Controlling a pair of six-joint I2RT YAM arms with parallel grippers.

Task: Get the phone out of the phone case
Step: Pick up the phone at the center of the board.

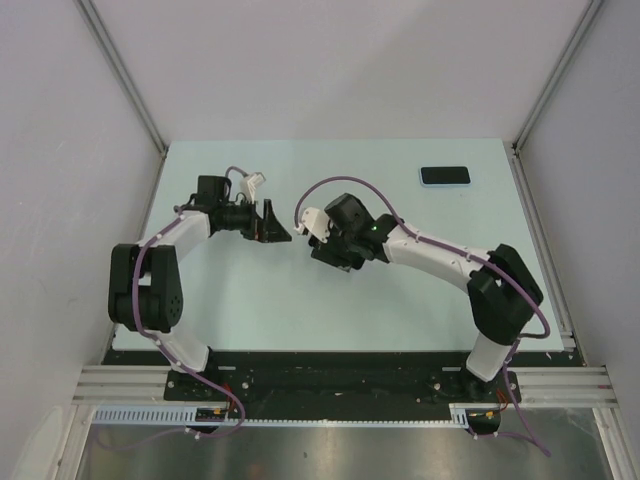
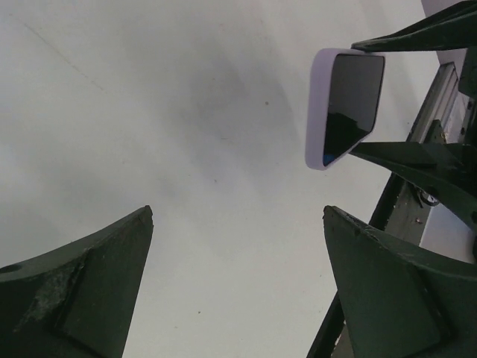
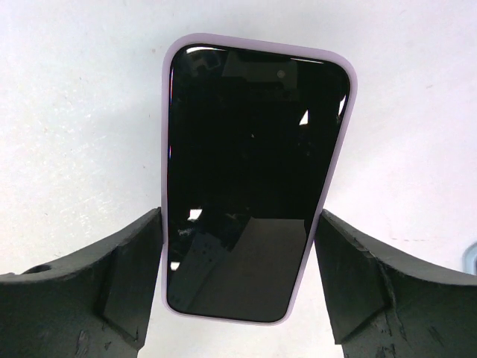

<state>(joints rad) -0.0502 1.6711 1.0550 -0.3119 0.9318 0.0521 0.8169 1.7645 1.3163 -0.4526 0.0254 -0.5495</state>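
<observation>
Two things could go wrong from here. First, the right gripper (image 3: 240, 216) holds the phone (image 3: 250, 164) only by the long edges of its lilac case (image 3: 261, 43), near the lower end. Most of the body sticks out past the fingers, so a hard push or pull from the other arm could make it pivot or slip out of the pinch. Second, the squeeze is on the soft case and not on the phone itself. Peeling a corner may drag both along together instead of parting them, and the side pressure may keep the case tight on the phone.

The right gripper is clamped on the case, one finger pressed on each side, with the screen facing its wrist camera. The phone sits fully inside the case, and no corner looks lifted. The left gripper (image 2: 238, 212) stands wide apart and empty. In its wrist view the phone appears up and to the right of its fingers, apart from them and not between them. From above, the two grippers face each other, close together, over the middle of the table (image 1: 250, 290). A second phone (image 1: 445, 177) with a blue rim lies flat near the far right corner, well apart from both.
</observation>
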